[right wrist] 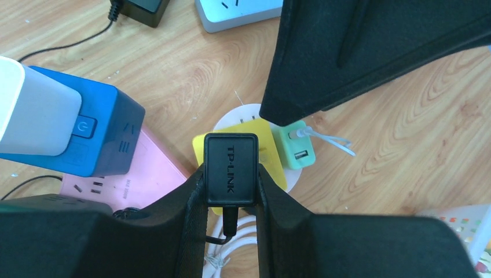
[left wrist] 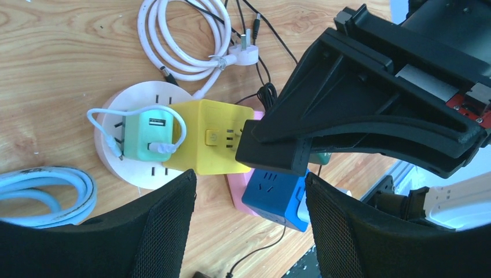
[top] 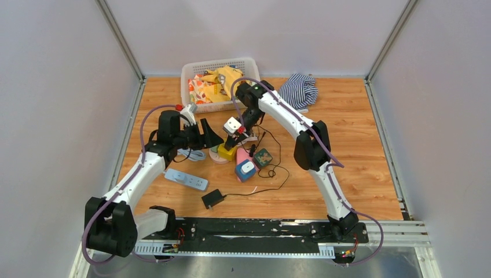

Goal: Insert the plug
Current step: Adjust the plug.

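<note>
Over the yellow cube socket (right wrist: 271, 156), R gripper (right wrist: 230, 174) is clamped on the black TP-LINK plug (right wrist: 230, 153), 1 finger each side, cord running back btw them. Can't tell if prongs touch the socket yet. L gripper (left wrist: 249, 185) hovers close by, jaws apart, nothing in them. Green charger (left wrist: 145, 136) sits on the round white socket (left wrist: 136, 95), right against the cube. Blue cube (left wrist: 272, 194) is on the other side.

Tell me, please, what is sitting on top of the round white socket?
A green charger sits on the round white socket, and a yellow cube overlaps one side. Whatever lies beneath those two is covered.
</note>
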`<state>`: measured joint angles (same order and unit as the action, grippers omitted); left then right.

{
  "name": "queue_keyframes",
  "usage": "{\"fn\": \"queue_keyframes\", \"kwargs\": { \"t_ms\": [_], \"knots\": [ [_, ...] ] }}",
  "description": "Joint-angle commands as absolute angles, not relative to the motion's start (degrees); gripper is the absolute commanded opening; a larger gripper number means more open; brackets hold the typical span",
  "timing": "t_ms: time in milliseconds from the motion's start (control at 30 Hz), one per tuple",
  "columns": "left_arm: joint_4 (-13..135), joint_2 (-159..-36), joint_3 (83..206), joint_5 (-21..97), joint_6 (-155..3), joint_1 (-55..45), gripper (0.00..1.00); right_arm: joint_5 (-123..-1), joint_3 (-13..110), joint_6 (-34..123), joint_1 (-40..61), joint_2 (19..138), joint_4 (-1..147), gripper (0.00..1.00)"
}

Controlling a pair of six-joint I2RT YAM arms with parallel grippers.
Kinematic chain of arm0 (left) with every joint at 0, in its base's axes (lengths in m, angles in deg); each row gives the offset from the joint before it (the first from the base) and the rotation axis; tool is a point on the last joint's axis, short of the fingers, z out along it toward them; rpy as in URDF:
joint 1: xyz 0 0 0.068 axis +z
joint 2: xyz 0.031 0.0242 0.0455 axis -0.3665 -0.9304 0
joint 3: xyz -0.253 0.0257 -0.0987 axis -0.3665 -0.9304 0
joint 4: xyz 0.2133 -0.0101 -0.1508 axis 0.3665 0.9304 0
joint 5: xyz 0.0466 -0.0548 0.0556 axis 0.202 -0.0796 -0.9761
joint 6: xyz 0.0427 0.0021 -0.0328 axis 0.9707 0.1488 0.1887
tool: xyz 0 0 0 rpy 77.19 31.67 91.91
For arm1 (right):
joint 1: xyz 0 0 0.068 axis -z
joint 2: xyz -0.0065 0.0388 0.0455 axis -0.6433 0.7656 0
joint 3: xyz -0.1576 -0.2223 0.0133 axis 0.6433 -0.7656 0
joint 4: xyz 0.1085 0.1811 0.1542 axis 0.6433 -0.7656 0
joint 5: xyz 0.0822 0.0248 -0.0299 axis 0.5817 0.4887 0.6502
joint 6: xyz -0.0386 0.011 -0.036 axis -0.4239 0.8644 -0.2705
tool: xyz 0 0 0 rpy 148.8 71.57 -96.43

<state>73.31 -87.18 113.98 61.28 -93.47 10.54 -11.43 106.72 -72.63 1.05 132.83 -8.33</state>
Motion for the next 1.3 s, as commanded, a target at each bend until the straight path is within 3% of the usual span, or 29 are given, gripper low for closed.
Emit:
{"fn": "queue_keyframes", "kwargs": {
  "t_ms": [0,767,1267],
  "knots": [
    [71.25,-88.37,114.75,63.72,-94.16,10.86,0.71,-10.11,108.17,-75.6,0.22,136.08,-13.64,0.0],
    [70.18,-93.22,115.83,67.25,-95.13,10.78,0.7,-14.75,112.93,-75.23,0.27,137.84,-10.65,0.0],
    [65.26,-83.37,113.99,66.61,-87.79,10.73,0.7,-3.53,102.44,-61.18,2.91,124.18,1.29,0.0]
  ]
}}
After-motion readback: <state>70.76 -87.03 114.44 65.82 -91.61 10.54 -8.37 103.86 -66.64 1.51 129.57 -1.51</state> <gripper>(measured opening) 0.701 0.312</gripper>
